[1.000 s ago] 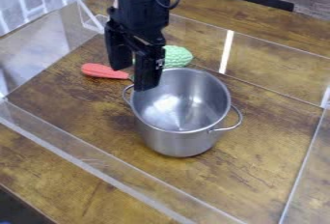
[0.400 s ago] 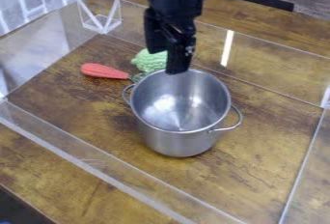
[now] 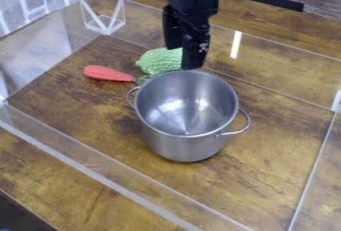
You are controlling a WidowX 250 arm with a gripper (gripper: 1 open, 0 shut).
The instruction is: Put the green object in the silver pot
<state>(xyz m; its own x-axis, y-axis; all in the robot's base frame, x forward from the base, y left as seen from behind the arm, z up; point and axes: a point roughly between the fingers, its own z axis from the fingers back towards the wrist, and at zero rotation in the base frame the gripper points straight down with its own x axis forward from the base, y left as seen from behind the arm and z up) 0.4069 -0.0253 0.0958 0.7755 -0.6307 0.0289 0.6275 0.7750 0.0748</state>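
Observation:
The green object (image 3: pixel 160 61), a light green knobbly lump, lies on the wooden table just behind the silver pot's far left rim. The silver pot (image 3: pixel 190 114) stands upright in the middle with nothing inside, its loop handles at left and right. My black gripper (image 3: pixel 193 54) hangs from above, just right of the green object and above the pot's far rim. Its fingers stand apart, open, with nothing between them, and it covers the green object's right edge.
A red-handled spoon (image 3: pixel 108 73) lies left of the green object. Low clear plastic walls (image 3: pixel 80 153) fence the wooden table (image 3: pixel 80 115) on all sides. A clear triangular stand (image 3: pixel 103 16) sits at the back left.
The gripper has swung from the pot's left rim, in front of the green object, back and to the right, staying open. More of the green object now shows. Pot and spoon stayed put.

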